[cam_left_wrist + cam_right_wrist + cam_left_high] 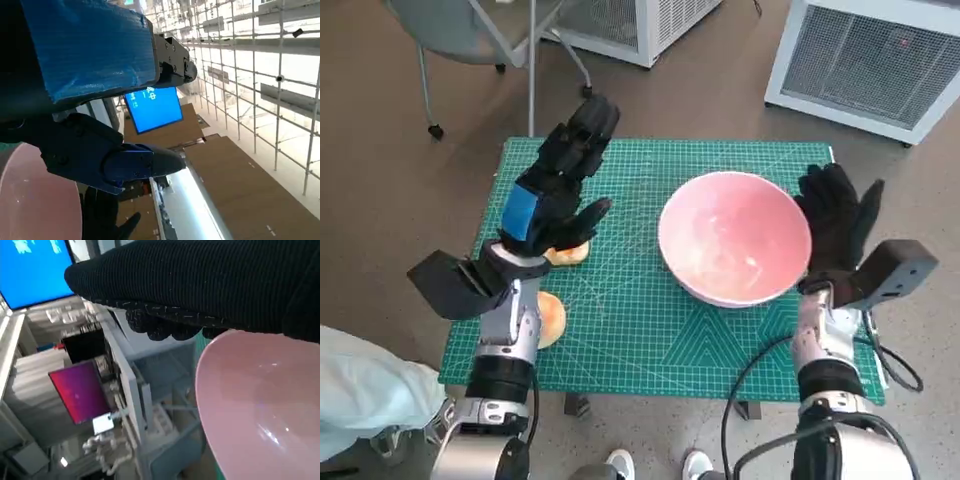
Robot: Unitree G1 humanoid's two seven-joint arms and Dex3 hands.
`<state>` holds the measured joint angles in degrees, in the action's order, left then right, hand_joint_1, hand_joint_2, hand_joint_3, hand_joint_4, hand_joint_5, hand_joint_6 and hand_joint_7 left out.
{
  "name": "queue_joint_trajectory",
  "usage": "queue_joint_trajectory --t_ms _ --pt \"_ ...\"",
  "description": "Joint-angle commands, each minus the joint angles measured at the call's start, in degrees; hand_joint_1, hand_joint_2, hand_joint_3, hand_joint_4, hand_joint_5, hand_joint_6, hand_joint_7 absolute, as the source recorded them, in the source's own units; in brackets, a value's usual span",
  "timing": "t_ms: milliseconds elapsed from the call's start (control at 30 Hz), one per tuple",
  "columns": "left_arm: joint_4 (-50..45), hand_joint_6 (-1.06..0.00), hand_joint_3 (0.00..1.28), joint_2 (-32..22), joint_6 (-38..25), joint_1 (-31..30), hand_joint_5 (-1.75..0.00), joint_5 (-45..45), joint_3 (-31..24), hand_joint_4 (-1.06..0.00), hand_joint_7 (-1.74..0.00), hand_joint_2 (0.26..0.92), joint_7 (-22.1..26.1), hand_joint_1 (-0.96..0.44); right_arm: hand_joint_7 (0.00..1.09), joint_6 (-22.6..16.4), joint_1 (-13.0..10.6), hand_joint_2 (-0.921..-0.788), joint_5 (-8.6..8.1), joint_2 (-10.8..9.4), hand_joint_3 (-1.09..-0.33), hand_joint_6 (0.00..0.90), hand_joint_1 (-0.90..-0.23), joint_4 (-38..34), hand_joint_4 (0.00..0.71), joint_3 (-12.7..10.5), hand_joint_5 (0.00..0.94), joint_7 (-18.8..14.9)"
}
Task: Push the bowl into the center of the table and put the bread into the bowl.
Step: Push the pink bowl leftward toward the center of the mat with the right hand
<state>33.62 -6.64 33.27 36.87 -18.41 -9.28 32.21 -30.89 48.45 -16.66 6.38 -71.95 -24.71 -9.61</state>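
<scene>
A wide, shallow pink bowl (735,237) with a glossy inside is seen standing on the green gridded cutting mat that covers the small table (650,330), somewhat toward three o'clock from the middle of the mat. The right robot hand (837,225), in its black knitted glove, is held upright with its fingers spread, laid against the bowl's rim at the three o'clock side; nothing is gripped by it. In the right wrist view the glove (200,285) is shown as a dark band directly over the pink rim (260,410). The left robot hand (560,185), black with blue tape across its back, is raised above the nine o'clock part of the mat, its fingers stretched toward twelve o'clock and apart, with nothing held. A piece of golden-brown bread (570,253) is partly hidden just beneath that hand, and a second rounded tan piece of bread (551,318) lies beside the left forearm, nearer seven o'clock; both are well apart from the bowl. In the left wrist view the taped back (90,50) and a pink edge of the bowl (35,200) are visible. White grilled cabinets (865,60) stand on the brown floor at one o'clock.
</scene>
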Motion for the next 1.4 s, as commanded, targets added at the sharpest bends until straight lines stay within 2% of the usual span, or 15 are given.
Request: queue_joint_trajectory --t_ms 33,467,600,1067,1400 --pt "-2.02 -0.28 0.37 -1.02 -0.13 -1.11 -0.01 0.55 -0.29 -0.16 -0.06 0.921 -0.84 -0.61 0.34 1.83 1.06 -0.921 -0.3 -1.18 -0.844 0.129 -0.592 -1.17 0.21 -0.23 0.006 -0.8" --pt "-3.69 -0.28 0.37 -1.78 0.0 -2.97 -0.01 1.49 -0.26 -0.17 -0.06 0.921 -3.26 -0.63 0.31 4.61 4.0 -0.921 0.03 -3.22 -0.925 0.127 -0.552 -2.17 0.2 -0.03 0.001 -1.12" --pt "-4.38 -0.28 0.37 -2.03 -0.19 -3.46 -0.01 1.78 -0.19 -0.17 -0.05 0.921 -4.0 -0.64 0.3 5.3 4.61 -0.921 0.48 -3.81 -0.925 0.128 -0.541 -2.49 0.202 0.24 0.001 -0.72" --pt "-5.77 -0.28 0.37 -2.37 -0.35 -4.63 -0.01 3.15 0.13 -0.17 -0.05 0.921 -6.03 -0.64 0.29 7.78 6.69 -0.921 1.24 -5.17 -0.898 0.157 -0.577 -3.25 0.234 0.36 0.011 0.12" --pt "-5.61 -0.28 0.37 -2.26 -0.47 -4.65 0.0 3.42 0.22 -0.17 -0.04 0.921 -6.68 -0.65 0.28 8.22 7.39 -0.921 0.51 -3.33 -0.89 0.174 -0.564 -2.57 0.236 -0.67 0.007 -1.8"
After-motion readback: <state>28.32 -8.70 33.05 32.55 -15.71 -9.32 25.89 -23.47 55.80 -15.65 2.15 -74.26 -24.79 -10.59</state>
